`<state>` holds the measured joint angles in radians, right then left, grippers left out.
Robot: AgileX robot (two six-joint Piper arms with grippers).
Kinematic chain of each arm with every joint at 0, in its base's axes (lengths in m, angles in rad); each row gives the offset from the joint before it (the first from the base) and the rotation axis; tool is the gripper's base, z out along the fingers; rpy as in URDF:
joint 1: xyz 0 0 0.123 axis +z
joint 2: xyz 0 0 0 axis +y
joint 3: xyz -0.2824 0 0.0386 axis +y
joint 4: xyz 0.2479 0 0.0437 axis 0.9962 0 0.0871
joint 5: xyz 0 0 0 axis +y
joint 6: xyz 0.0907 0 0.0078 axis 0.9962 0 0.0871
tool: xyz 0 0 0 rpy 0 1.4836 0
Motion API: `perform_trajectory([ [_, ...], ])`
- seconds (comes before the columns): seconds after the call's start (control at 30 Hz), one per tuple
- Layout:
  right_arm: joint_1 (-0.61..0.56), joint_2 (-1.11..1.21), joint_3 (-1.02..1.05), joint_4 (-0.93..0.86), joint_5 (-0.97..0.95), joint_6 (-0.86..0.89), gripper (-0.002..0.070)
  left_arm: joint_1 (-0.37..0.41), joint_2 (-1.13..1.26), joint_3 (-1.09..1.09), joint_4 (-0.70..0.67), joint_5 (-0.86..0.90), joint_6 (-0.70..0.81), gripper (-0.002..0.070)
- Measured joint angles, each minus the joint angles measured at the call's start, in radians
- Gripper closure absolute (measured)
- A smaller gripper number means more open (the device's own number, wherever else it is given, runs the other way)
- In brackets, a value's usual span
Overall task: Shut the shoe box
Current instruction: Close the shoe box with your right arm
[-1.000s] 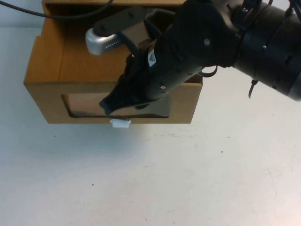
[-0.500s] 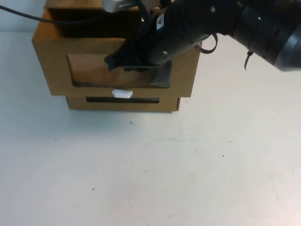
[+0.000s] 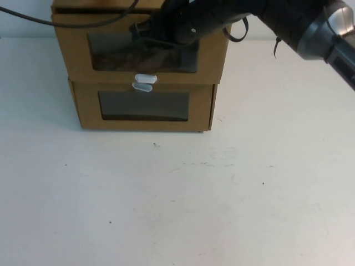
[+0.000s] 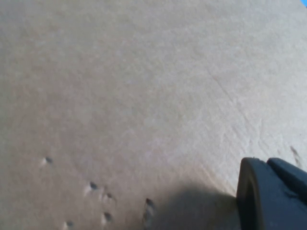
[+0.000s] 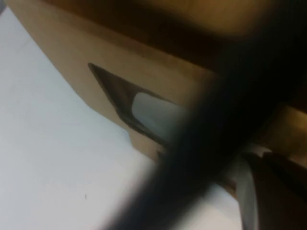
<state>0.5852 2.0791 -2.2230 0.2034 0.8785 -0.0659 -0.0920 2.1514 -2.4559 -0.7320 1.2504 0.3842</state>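
Observation:
The shoe box (image 3: 72, 55) is the upper of two stacked brown cardboard boxes at the table's far side. It has a clear window (image 3: 111, 55) and a small white pull tab (image 3: 145, 78) just below it. Its front stands about flush with the box under it. My right gripper (image 3: 137, 29) is shut and empty, its tip pressed against the top of the shoe box's front. The shoe box also shows in the right wrist view (image 5: 72, 52). My left gripper (image 4: 271, 194) is out of the high view and sits close against a plain cardboard surface (image 4: 120, 96).
The lower cardboard box (image 3: 83, 111) has its white tab (image 3: 142, 87) above its window. A black cable (image 3: 33, 19) runs in from the far left. The white table (image 3: 177, 199) stretches in front of the boxes. My right arm (image 3: 299, 27) reaches in from the far right.
My right gripper has pushed the shoe box's drawer away from me. It stuck out over the lower box and now sits in line with it, uncovering the lower box's front.

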Motion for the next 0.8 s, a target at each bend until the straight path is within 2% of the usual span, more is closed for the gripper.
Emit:
perform_trajectory([
  [0.57,-0.048,0.042,-0.024,0.096,-0.083,0.003,0.0687,0.000,-0.023,0.000,-0.004,0.002,0.000,0.0677],
  [0.8,-0.067,0.029,-0.080,0.185,0.058,-0.070,0.0687,0.000,-0.133,0.000,0.055,0.009,0.000,0.0677],
])
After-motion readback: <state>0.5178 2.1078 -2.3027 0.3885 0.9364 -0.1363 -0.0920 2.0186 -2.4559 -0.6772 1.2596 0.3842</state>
